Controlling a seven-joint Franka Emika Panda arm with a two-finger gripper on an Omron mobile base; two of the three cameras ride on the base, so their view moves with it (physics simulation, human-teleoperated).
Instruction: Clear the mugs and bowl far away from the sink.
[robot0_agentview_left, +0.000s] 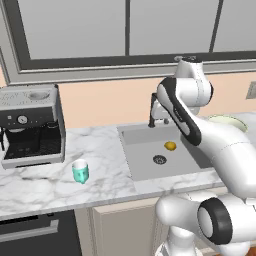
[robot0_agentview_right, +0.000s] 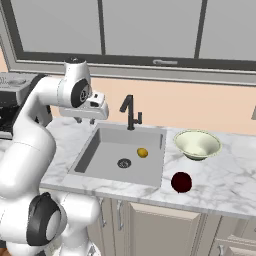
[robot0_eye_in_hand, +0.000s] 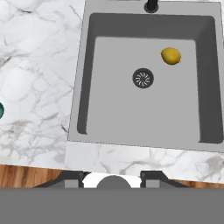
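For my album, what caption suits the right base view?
Gripper above the sink's left edge; bowl and round maroon object wait right.

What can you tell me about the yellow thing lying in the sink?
The yellow thing is small, smooth and oval, like a lemon, with slightly pointed ends. It lies on its side on the flat grey floor of the sink, toward the back, beside the round drain but apart from it. Nothing touches it except the sink floor. The black faucet stands behind the basin.
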